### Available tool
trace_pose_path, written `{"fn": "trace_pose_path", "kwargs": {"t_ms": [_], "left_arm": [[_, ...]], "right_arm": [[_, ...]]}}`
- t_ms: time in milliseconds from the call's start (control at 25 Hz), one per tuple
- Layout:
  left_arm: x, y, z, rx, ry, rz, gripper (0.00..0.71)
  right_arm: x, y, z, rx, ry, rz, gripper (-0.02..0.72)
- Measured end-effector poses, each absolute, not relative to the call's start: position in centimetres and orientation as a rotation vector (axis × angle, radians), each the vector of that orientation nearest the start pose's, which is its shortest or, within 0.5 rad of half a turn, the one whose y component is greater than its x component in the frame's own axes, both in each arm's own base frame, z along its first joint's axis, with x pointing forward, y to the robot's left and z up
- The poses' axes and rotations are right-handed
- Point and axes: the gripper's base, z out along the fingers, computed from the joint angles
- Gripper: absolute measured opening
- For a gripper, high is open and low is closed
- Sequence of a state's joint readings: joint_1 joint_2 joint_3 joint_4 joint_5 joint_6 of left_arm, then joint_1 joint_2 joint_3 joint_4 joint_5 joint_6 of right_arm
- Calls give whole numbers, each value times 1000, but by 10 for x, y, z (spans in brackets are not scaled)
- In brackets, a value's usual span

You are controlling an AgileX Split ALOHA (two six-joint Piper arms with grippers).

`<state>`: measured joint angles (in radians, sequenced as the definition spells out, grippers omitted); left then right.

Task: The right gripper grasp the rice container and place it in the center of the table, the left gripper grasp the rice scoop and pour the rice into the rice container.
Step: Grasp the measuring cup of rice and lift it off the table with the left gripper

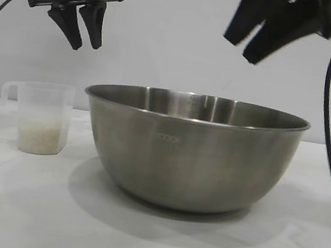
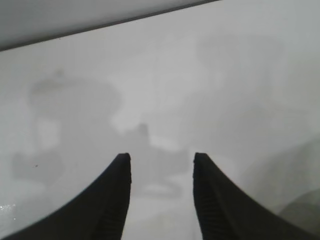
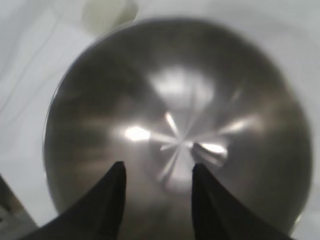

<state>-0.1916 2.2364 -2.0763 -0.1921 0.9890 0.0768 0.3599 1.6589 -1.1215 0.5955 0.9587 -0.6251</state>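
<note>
Exterior view: your rice container [image 1: 191, 149] sits mid-worktop [image 1: 148, 240], empty as far as the blurred wrist view shows. Right hand [image 1: 253, 40] hangs spread above its rim, holding nothing. Left hand [image 1: 85, 25], spread, hovers above the rice scoop [image 1: 40, 116] beside the container, probably poised to grab it.

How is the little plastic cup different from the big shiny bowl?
The rice scoop is small, see-through plastic with a loop handle; the rice container is much bigger, grey steel, round, with no handle. The scoop has rice in its bottom; the container looks empty inside. The scoop stands beside the container, not touching it. Both stand upright on the white table, and no hand holds either.
</note>
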Motion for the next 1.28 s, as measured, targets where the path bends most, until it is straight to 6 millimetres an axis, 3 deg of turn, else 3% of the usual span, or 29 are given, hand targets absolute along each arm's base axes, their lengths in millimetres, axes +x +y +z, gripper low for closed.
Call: {"fn": "trace_pose_path", "kwargs": {"t_ms": [120, 280, 440, 600, 800, 1000, 1280], "left_arm": [[489, -107, 247, 261, 2620, -285, 260], [490, -105, 247, 258, 2620, -284, 260], [490, -105, 247, 258, 2620, -284, 260], [490, -103, 248, 246, 2616, -290, 260], [491, -97, 250, 231, 2611, -288, 260], [490, -96, 254, 228, 2603, -288, 260], [489, -96, 258, 230, 2596, -286, 260]], "right_arm": [[274, 131, 233, -853, 2842, 443, 280], [272, 106, 251, -720, 2822, 105, 228], [249, 110, 276, -613, 2545, 211, 228], [193, 111, 283, -705, 2316, 254, 228], [136, 86, 268, -672, 2276, 325, 228], [82, 57, 276, -644, 2200, 373, 228], [39, 25, 269, -631, 2334, 281, 228]]}}
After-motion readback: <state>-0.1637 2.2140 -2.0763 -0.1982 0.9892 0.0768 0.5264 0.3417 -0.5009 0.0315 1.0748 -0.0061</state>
